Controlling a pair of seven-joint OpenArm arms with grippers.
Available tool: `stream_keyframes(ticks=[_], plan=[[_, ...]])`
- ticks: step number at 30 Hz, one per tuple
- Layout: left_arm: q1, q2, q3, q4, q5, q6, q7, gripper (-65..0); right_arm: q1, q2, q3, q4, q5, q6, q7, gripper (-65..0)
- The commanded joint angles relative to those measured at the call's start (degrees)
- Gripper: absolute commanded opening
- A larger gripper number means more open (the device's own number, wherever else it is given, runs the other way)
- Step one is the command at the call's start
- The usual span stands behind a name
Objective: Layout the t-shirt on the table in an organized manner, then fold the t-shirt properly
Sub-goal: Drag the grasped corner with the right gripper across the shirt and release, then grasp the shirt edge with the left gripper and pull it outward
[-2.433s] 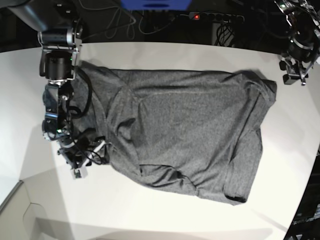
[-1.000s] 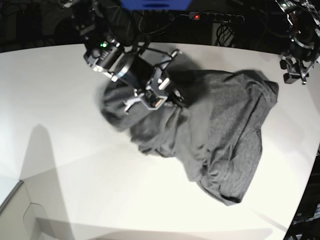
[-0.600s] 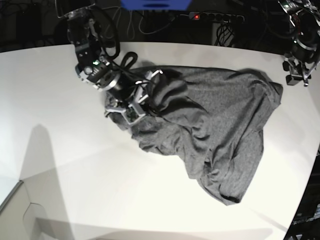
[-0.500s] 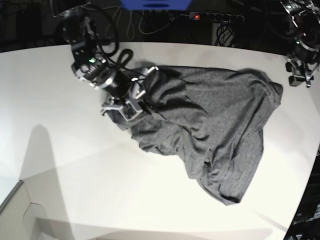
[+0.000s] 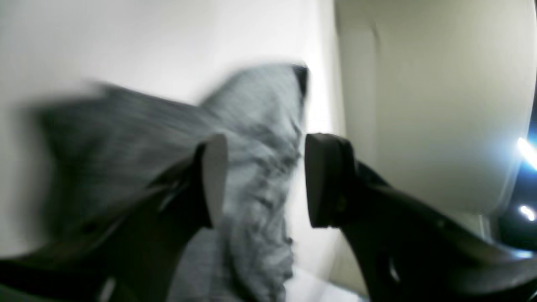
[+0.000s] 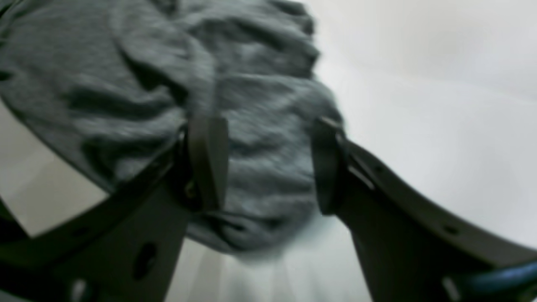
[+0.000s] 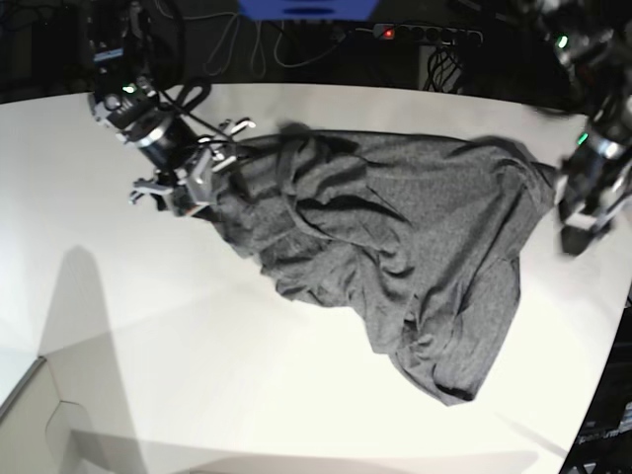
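base view looks down from overhead; both wrist views sit close behind their hands, sharing the t-shirt (image 7: 395,257).

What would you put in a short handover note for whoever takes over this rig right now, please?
Right gripper: open, holding nothing, just off the shirt's bunched end.
Left gripper: open, empty, hanging near the shirt's opposite end.
Shirt: on the table, free of both grippers, rumpled in a loose diagonal heap with deep folds.
Done: nothing that holds; the shirt is not laid flat.
Left: spread it flat and square, smooth the wrinkles, then fold.
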Motion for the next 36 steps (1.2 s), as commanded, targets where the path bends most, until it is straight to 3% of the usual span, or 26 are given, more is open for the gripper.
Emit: stream_keyframes(ticks=[1, 6, 10, 15, 17, 19, 23, 34, 36], plan=[[-3.0, -0.6, 4.0, -1.5, 1.4, 1.1, 2.2, -35.2, -0.3, 0.2, 1.7, 1.2, 0.9, 0.0, 1.5, -32.8], [-14.7, 2.2, 20.5, -19.7, 12.0, 1.1, 1.6, -35.2, -2.0, 0.2, 7.1, 1.4, 0.9, 0.0, 1.4, -32.7], [-22.1, 4.1, 24.7, -33.4, 14.7, 1.1, 0.1, -35.7, -3.6, 0.2, 10.3, 2.8, 0.9, 0.0, 1.4, -32.6], [-25.3, 4.0, 31.6, -41.6, 15.2, 1.1, -7.6, -35.8, -5.5, 0.2, 11.6, 3.5, 0.9, 0.0, 1.4, -32.7], [-25.7, 3.9, 34.7, -42.0, 15.2, 1.1, -10.2, -36.9, -5.7, 0.1, 11.6, 3.5, 0.9, 0.0, 1.4, -32.6], [-25.8, 3.0, 37.4, -41.3, 15.2, 1.1, -11.6, -43.5, -5.9, 0.2, 11.6, 3.5, 0.9, 0.0, 1.4, -32.7], [-25.8, 2.8, 38.9, -40.9, 15.1, 1.1, -12.0, -65.0, -5.9, 0.2, 11.6, 3.4, 0.9, 0.0, 1.4, -32.6], [-22.1, 0.4, 39.0, -32.4, 14.8, 1.3, -11.8, -62.6, -5.5, 0.2, 11.3, 3.1, 0.9, 0.0, 1.4, -32.6], [-21.8, -0.2, 39.2, -30.0, 14.8, 1.6, -11.7, -58.6, -5.5, 0.2, 11.2, 3.1, 0.9, 0.0, 1.4, -32.6]])
